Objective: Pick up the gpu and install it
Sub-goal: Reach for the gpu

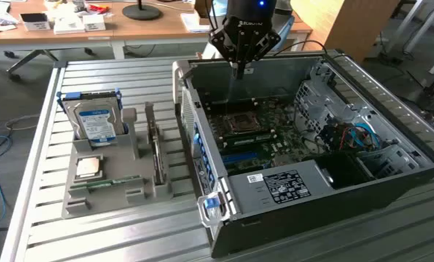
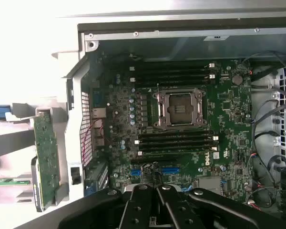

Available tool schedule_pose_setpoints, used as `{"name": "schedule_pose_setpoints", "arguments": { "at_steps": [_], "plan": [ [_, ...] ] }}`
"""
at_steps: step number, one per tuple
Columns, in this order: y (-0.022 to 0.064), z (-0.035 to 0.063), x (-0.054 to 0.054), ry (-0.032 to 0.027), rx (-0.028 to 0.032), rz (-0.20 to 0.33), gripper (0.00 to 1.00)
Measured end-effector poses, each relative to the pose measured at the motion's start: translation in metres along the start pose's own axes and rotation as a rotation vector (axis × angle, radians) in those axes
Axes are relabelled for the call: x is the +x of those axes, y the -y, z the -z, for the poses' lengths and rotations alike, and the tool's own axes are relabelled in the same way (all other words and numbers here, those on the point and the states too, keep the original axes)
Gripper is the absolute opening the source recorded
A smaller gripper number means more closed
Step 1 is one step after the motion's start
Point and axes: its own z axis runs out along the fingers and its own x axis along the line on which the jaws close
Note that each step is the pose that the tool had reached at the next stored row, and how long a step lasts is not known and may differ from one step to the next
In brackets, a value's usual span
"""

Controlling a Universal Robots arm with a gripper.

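Exterior view, from its left: a slatted grey metal table (image 1: 93, 234) carries a grey moulded plastic holder tray (image 1: 78, 204). At the tray's far end a silver hard drive with a blue-white label (image 1: 94, 124) stands upright. Nearer the camera a square silver processor chip (image 1: 89, 166) lies flat, with a thin narrow green RAM stick (image 1: 107, 183) lying in a groove just beside it. On the tray's side toward the exterior view's right, the gpu (image 1: 156, 147), a flat green circuit-board card, stands on its long edge in a slot. It is untouched, just beside the outer wall of the case and well apart from the gripper. The wrist view shows the same gpu (image 2: 46, 157) green face on, upright in the holder outside the case wall. Next along is a large black and silver desktop computer case (image 1: 333, 215), lying on its side with the panel off. Its green motherboard (image 1: 275, 144) is exposed, with a square silver processor socket (image 2: 181, 109) mid-board and black memory slots on either side. The black gripper (image 1: 239, 70) hangs over the case's open interior, above the board. Its jaws are clenched tip to tip and hold nothing; the wrist view shows the gripper (image 2: 157, 195) over the board's edge. Blue and red cables (image 1: 358, 134) sit in the case toward the exterior view's right.
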Motion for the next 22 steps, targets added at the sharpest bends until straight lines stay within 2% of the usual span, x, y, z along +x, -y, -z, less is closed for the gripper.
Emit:
{"name": "schedule_pose_setpoints", "arguments": {
  "at_steps": [13, 22],
  "plan": [
    [0.0001, 0.0, 0.001, 0.0001, -0.0001, 0.0, 0.11],
    [0.0013, 0.0003, 0.017, 0.0, 0.0, 0.0, 0.11]
  ]
}}
